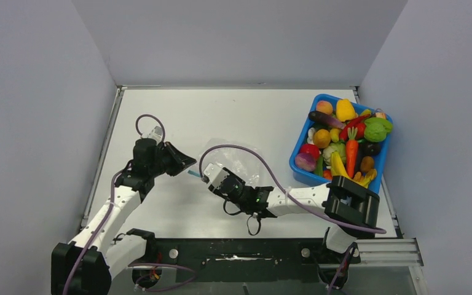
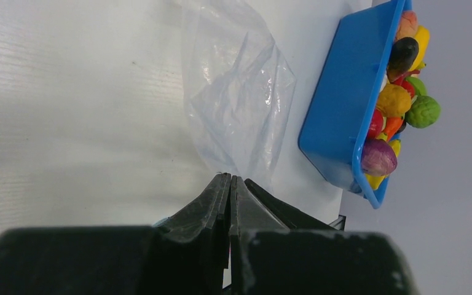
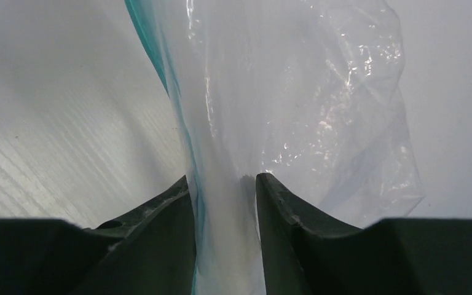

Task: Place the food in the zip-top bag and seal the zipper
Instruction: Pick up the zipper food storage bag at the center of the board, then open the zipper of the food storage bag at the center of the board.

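Observation:
The clear crinkly zip-top bag (image 1: 236, 161) lies mid-table between my two grippers. My left gripper (image 1: 189, 163) is shut, and in the left wrist view the bag (image 2: 239, 92) lies beyond its closed, empty tips (image 2: 229, 178). My right gripper (image 1: 211, 176) has its jaws apart, astride the bag's mouth edge (image 3: 224, 181). The light blue zipper (image 3: 160, 80) runs down along the left finger, and a short piece shows from above (image 1: 194, 174). The bag (image 3: 295, 110) looks empty. The toy food (image 1: 344, 135) is piled in the bin, also visible in the left wrist view (image 2: 393, 101).
The blue bin (image 1: 307, 175) stands at the right edge of the table, just behind the right arm's base; it also shows in the left wrist view (image 2: 338, 104). Grey walls close the table at the left, back and right.

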You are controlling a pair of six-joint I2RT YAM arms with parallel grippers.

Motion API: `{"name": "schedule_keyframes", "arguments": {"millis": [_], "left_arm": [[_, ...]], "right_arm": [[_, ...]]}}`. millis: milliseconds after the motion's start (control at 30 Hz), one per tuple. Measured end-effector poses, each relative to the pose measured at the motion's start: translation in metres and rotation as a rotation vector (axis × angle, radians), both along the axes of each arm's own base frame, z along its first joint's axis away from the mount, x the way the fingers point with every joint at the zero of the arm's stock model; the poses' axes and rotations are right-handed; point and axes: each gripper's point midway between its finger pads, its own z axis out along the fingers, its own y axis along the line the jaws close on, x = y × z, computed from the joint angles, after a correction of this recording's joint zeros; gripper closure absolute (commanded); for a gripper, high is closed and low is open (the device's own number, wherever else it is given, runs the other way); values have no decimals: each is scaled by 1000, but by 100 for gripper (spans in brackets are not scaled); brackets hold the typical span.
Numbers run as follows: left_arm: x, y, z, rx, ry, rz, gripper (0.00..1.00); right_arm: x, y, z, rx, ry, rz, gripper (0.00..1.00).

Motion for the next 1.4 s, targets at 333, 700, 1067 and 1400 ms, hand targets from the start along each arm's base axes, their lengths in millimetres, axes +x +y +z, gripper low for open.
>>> {"name": "schedule_keyframes", "arguments": {"millis": [333,700,1067,1400], "left_arm": [[-3,-5,33,-92,-70,-4,74],[12,17,121,58,-275,10,41],[-22,18,163,16,-461,-15,48],[-35,-23,115,-337,-362,-158,49]], "right_arm": [[-2,-14,27,149,13,-83,83],[13,-12,58,418,152,-141,88],[26,-16,108,665,247,-168,87],[5,-2,169,896,275,-14,86]]}}
